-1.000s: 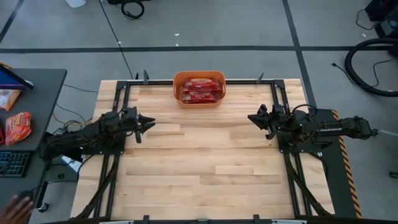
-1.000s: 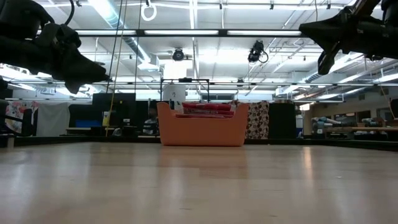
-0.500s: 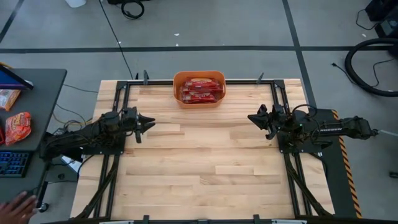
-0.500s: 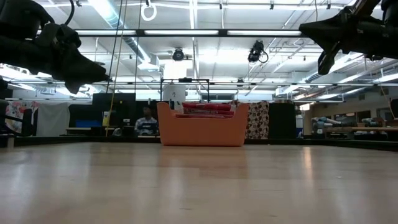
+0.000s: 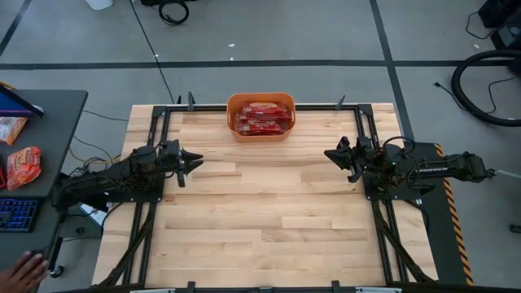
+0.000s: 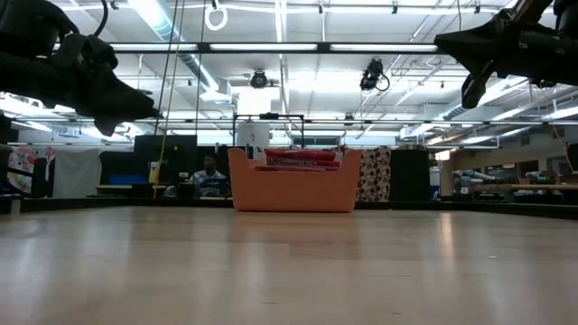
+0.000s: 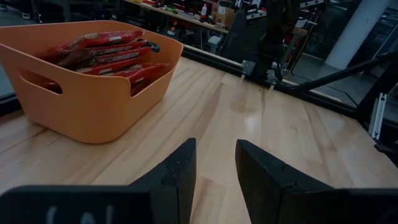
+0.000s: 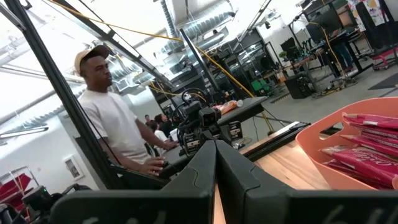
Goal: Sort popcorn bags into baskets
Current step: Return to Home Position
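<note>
Wooden table: orange tub at far edge, red popcorn bags piled inside. Left gripper at left side, slightly parted, empty; right gripper opposite, clenched, empty. Risk: person's hand near left arm; swinging arm might strike it.

Orange rectangular plastic tub sits mid-desk at the far end of the pale wooden desk. Flat red foil popcorn bags are stacked inside it and show just above the rim. Left claw hangs high on the left and right claw high on the right, tips pointing inward, both well clear of the desk and well apart from the tub. One person is in the room behind, just left of the tub.
</note>
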